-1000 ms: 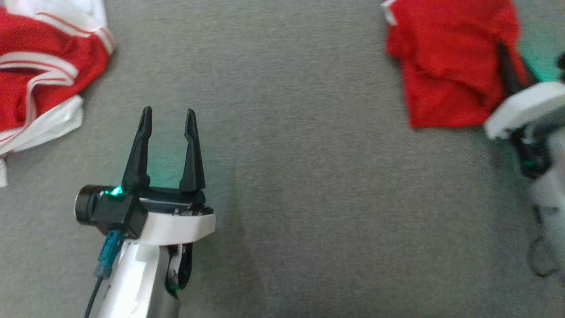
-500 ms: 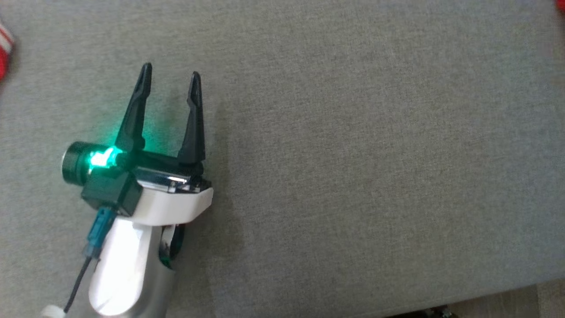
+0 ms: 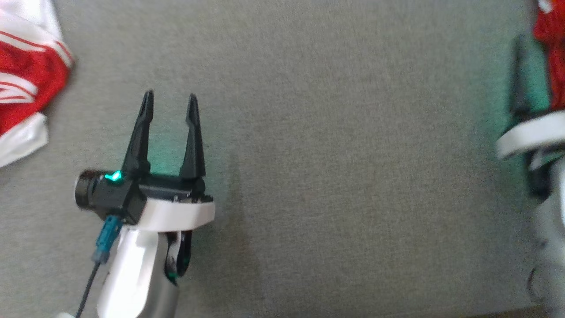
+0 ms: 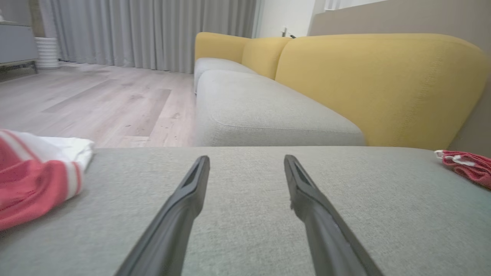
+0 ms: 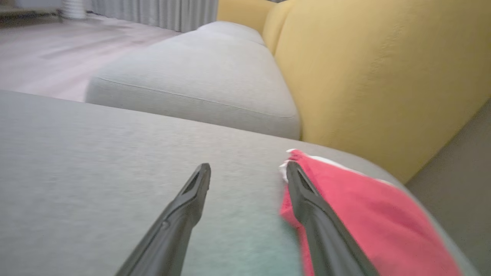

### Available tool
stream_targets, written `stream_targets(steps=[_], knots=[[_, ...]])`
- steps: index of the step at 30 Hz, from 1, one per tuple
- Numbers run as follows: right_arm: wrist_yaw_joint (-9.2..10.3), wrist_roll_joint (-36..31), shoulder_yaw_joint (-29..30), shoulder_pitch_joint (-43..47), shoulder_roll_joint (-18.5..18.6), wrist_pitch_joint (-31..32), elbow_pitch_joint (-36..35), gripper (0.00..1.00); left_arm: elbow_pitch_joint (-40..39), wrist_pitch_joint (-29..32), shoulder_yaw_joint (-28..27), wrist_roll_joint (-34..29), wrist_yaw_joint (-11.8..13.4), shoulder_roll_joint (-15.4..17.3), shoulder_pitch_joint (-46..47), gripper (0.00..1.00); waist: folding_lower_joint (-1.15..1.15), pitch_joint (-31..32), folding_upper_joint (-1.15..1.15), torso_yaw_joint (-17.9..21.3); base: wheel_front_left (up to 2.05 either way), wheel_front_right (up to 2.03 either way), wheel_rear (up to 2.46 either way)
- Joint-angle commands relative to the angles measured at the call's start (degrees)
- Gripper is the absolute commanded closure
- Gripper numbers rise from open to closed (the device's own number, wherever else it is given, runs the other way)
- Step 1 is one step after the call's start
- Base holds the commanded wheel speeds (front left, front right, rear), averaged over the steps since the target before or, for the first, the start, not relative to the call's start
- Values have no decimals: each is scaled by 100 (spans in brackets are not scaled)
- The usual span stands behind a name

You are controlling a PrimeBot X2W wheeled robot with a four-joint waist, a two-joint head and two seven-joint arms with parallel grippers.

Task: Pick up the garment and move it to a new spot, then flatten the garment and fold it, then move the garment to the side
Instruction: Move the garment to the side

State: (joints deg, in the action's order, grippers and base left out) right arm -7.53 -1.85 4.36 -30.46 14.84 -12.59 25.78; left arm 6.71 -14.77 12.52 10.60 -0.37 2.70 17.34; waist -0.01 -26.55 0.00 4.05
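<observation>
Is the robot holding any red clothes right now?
Nothing is held. Left gripper and right gripper are open; the red garment lies by the right one.

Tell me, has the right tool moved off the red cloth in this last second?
Yes. The right tool has opened and shifted left: its dark finger, before across the red garment, now lies over the grey cushion beside it.

Head view: looked straight down from high up at the grey cushion (image 3: pixel 335 132), with the left gripper (image 3: pixel 170 94) near its lower left.
Left wrist view: sat low and close over the cushion, looking flat along the left gripper at the yellow sofa back (image 4: pixel 376 84).
Right wrist view: sat low too, tipped a little, looking past the right gripper (image 5: pixel 248 165), very near the red garment (image 5: pixel 364 214).
Shared: all three saw the cushion and the red garment; head and left wrist views both saw the red and white cloth (image 3: pixel 26 75).
</observation>
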Motion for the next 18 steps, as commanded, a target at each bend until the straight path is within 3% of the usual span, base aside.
stream_targets(steps=[1,5,9,18], knots=[[4,202,-262,166,21,-123,-153,0,-99,-23,-169,59,75,19,-116,0,1,578,0,-267,0,0,0],[4,754,-1015,609,-339,-232,-33,0,14,-23,-308,41,297,19,-367,0,1,1153,0,-397,0,0,0],[4,1127,-1368,1105,-685,-238,-325,0,101,-23,-431,95,414,19,-659,0,1,1670,0,-490,0,0,0],[4,1255,-1110,2364,-1001,-240,-740,0,263,-23,-454,43,476,18,-1329,0,1,2525,0,-610,0,0,0]])
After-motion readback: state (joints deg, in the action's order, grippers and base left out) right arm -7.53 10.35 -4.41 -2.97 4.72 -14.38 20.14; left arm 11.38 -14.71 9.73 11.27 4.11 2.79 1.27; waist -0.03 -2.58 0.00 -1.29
